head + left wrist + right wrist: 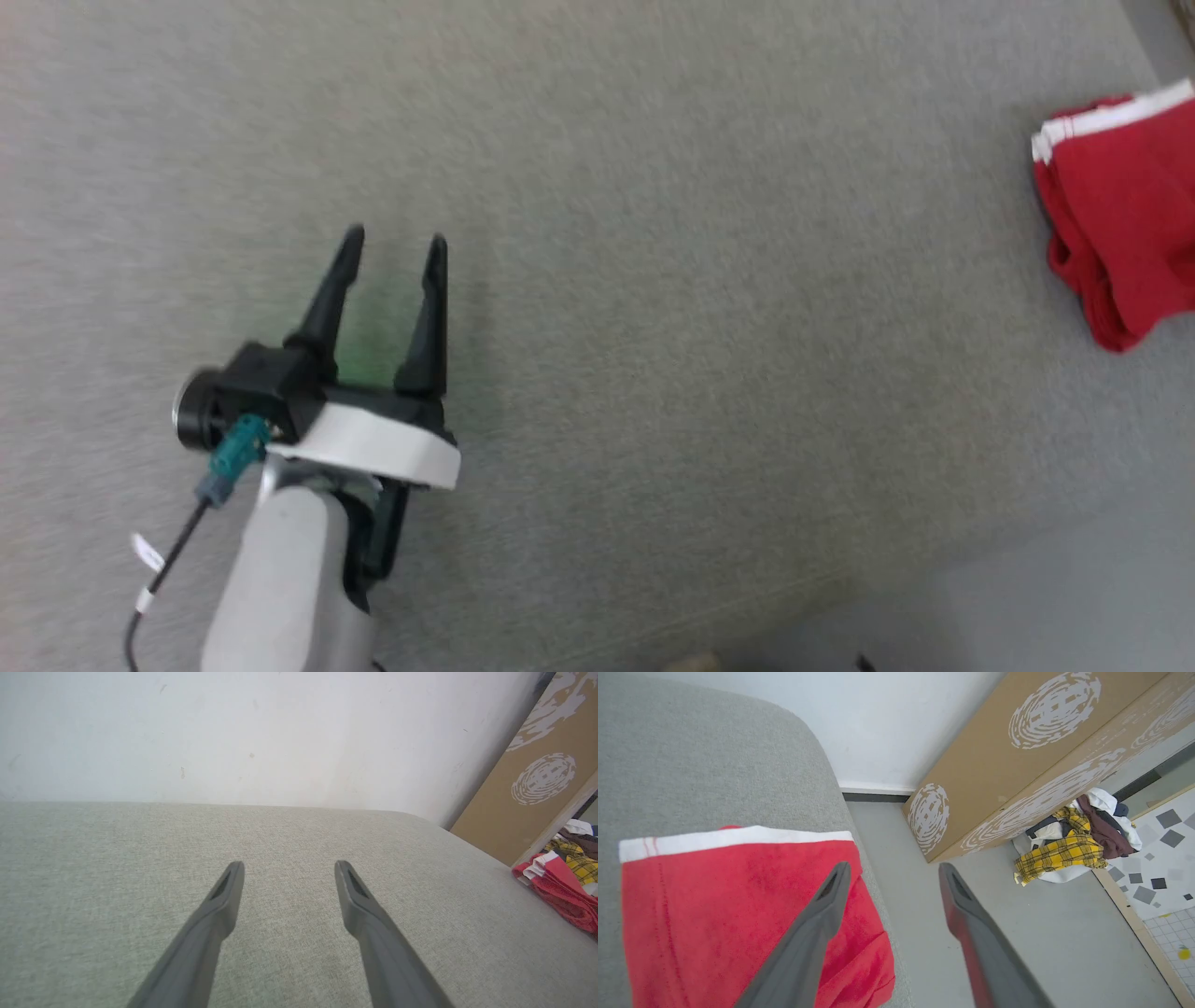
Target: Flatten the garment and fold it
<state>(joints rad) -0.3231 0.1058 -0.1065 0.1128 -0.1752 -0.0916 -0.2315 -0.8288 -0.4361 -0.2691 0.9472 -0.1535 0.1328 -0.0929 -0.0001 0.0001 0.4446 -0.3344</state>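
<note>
Red shorts [1120, 215] lie folded at the bench's [653, 327] right edge, and both tools are released.
Head view: the left tool [395, 239] hovers spread and empty, well apart from the shorts. Left wrist view: its fingers stand wide above the bare bench. Right wrist view: the right tool [895, 865] is spread and empty, with one finger over the shorts. A cardboard box [1017, 756] lies on the floor [1041, 933] with its contents hidden, and a heap of clothes [1073, 844] is beside it.

a grey woven surface [653, 280] spreads across the head view. in the left wrist view a white wall [280, 732] runs along the top. in the right wrist view a cardboard box [994, 779] with white swirl prints sits at upper right. a pile of clothes [1064, 856], yellow plaid among them, lies against it on the grey floor [1041, 942], near patterned tiles [1167, 858] at the right edge.
</note>
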